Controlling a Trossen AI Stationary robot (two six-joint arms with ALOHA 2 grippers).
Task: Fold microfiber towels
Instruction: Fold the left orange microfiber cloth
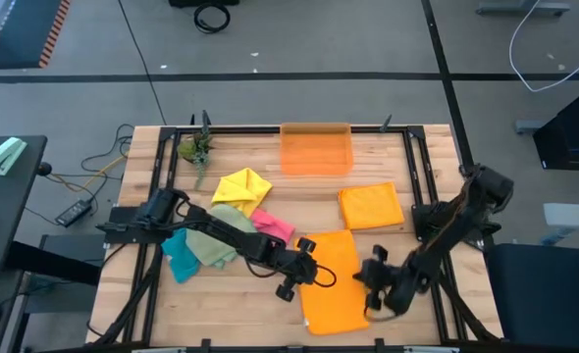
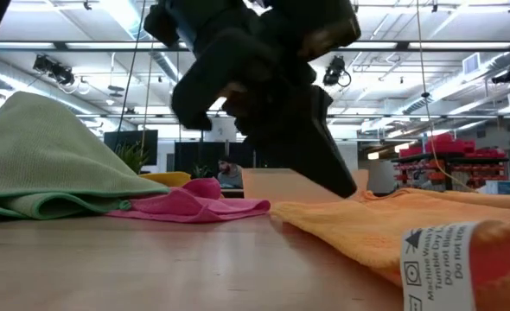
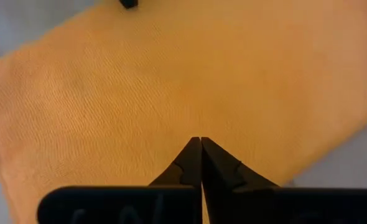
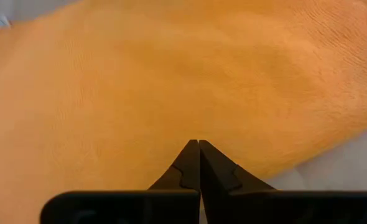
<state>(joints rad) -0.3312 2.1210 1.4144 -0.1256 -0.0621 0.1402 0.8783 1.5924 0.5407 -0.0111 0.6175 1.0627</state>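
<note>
Orange towel lay spread flat at the near-centre of the wooden table, both arms down on it. Left gripper sat at the towel's left edge, fingers pressed together tip to tip; in the left wrist view the closed tips met right against the orange cloth. Whether any cloth was pinched between them could not be told. Right gripper sat at the towel's right edge, fingers also together, tips closed against the same orange fabric; pinch could not be told there either.

A second orange towel, already folded into a smaller square, lay further back on the right, apart from the spread one. Translucent orange bin stood at the far edge, centre. On the left, a loose heap: yellow towel, pink towel just beside it, green towel under the left arm, teal towel nearest the left edge. A small plant sat at the far left corner.

Low view: green towel mounded left, pink towel flat in the middle, orange towel on the right with a white tag close to the camera, a dark gripper down on it.
</note>
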